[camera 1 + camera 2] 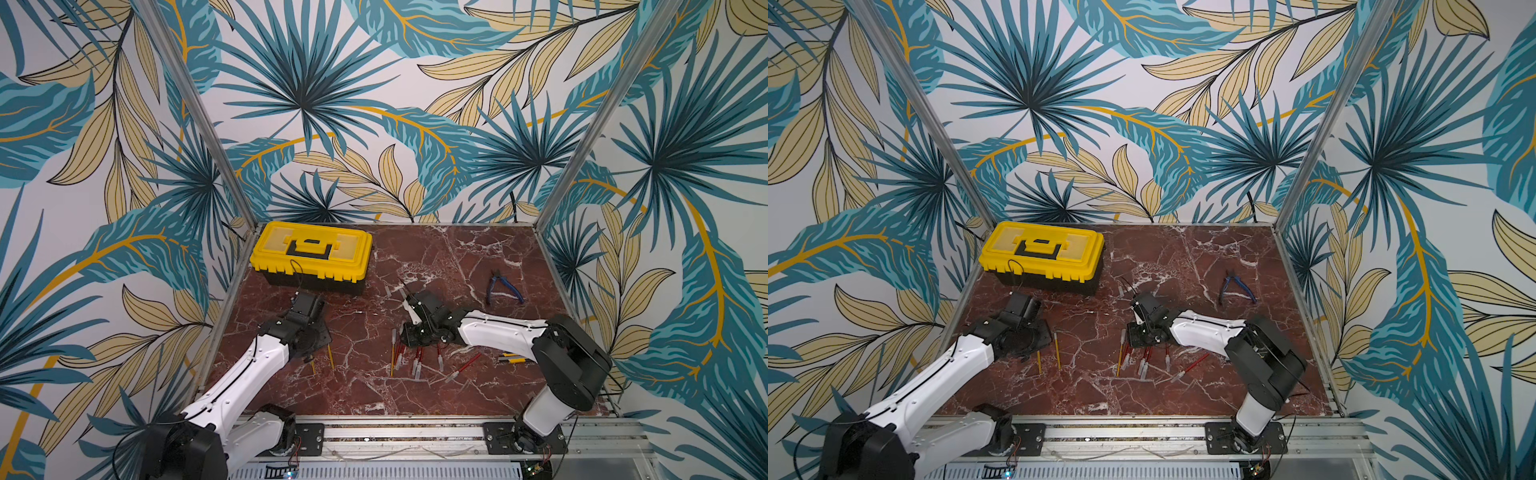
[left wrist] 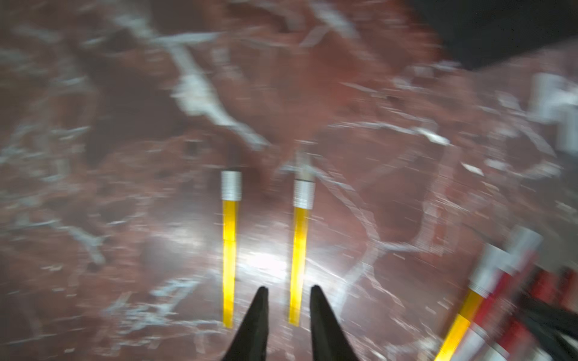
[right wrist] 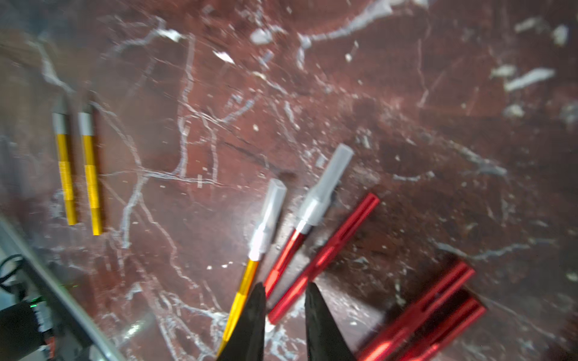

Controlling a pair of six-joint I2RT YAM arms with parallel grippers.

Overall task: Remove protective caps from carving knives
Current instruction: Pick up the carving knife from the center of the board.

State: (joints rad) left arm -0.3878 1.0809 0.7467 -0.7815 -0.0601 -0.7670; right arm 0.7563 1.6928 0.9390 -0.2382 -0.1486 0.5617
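Red-brown marble table (image 1: 436, 257) floors a booth papered with leaves. Only the wrist views show the jaws; in both top views each wrist hides its own fingers.

In the left wrist view the left gripper (image 2: 290, 287) has its jaws spread with nothing between them. It is above the butt end of one of two yellow carving knives (image 2: 298, 250), which lie parallel and just beside each other, silver collars bare of caps.

In the right wrist view the right gripper (image 3: 284, 283) also stands parted. The gap is wider than the red knife (image 3: 325, 256) whose end lies under it, and no pad visibly touches it. Just beside that knife lie a yellow and a red one wearing pale, translucent protective caps (image 3: 327, 184), which are too small to make out from above.

The top views alone show the yellow toolbox (image 1: 311, 249) at 10 o'clock and blue pliers (image 1: 503, 286) at 2. A top view shows a utility knife (image 1: 513, 358) at 4, and the knife heap (image 1: 415, 361) lies near 6.

The left arm climbs from the near rail at 7 toward 10, wrist tipped down. The right arm rises from 5, elbow high, forearm running toward 9, wrist folded down over the heap
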